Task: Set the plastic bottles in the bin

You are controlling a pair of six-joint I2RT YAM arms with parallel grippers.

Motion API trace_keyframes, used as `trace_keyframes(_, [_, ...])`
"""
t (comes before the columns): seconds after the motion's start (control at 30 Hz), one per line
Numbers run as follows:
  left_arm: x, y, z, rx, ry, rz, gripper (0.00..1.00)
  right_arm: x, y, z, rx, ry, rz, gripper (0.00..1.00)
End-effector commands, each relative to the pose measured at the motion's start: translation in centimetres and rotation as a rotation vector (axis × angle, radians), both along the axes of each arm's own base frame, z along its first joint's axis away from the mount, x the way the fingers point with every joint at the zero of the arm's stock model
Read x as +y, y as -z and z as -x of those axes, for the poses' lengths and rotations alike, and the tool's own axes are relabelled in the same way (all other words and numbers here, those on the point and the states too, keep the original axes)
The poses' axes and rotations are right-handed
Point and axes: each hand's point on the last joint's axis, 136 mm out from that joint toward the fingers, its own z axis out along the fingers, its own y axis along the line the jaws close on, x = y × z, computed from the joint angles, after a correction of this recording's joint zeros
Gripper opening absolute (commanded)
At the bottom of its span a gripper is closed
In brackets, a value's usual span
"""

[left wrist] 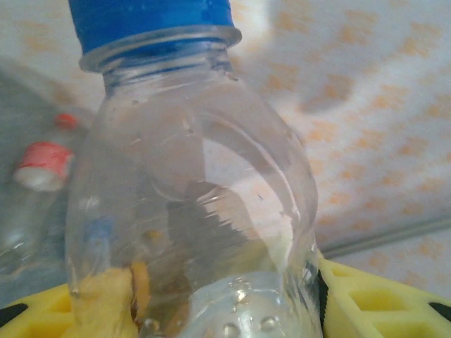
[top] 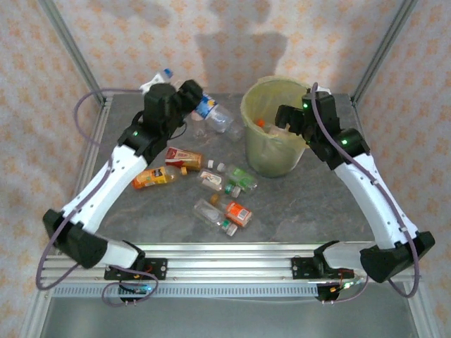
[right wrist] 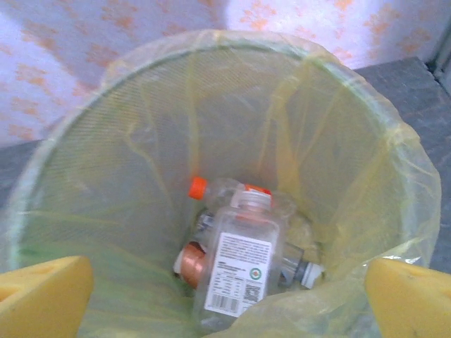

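Arm on left (top: pixel 106 177) stretched to far side of surface (top: pixel 317 204), jaws pinched on clear blue-capped bottle (left wrist: pixel 190 176); right arm (top: pixel 366 186) bent over bin (top: pixel 271 158), jaws wide, empty, above bottles (right wrist: pixel 239 264) inside.

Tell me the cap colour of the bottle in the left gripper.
Blue. The cap on that bottle shows best in the left wrist view.

Found no readable wording. Inside the bin (right wrist: pixel 127 141), spotted a white label (right wrist: pixel 236 271) with barcode (right wrist: pixel 222 304) and print too blurred to read.
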Motion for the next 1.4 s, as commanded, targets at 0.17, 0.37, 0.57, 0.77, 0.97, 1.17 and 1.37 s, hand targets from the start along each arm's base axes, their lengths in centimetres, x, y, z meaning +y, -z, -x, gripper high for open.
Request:
trace_keyframes(0.17, [-9.1,-7.1,-4.1,-0.263,0.357,-0.173,0.60,1.3,-3.3,2.1,-0.149,-0.122,-0.092,0.99])
trace_keyframes(0.37, [-12.6,-8.0,-6.8,-0.352,0.411,-0.242,0.61,0.3,-3.6,2.5,-0.160,-0.070,-0.092,0.99])
trace_keyframes(0.57, [-16.7,-5.0,-9.1,-0.384,0.463,-0.366,0.61,-0.2,-3.1,2.6,-0.145,-0.039,-0.092,0.99])
trace_keyframes(0.77, [-17.8,-2.4,-10.7,-0.398,0.403,-0.564,0.62,-0.9,-2.8,2.7,-0.138,0.004,-0.086,0.99])
trace_keyframes(0.97, [-18.4,-0.5,-11.4,-0.392,0.343,-0.725,0.67,-2.1,-2.5,2.6,-0.134,0.079,-0.080,0.99])
trace_keyframes(1.17, [-20.0,2.1,-11.1,-0.362,0.346,-0.853,0.73,-2.5,-2.5,2.8,-0.126,0.101,-0.081,0.99])
trace_keyframes(1.37, [-20.1,3.8,-11.6,-0.323,0.328,-0.885,0.89,-2.6,-2.8,3.0,-0.129,0.103,-0.087,0.99])
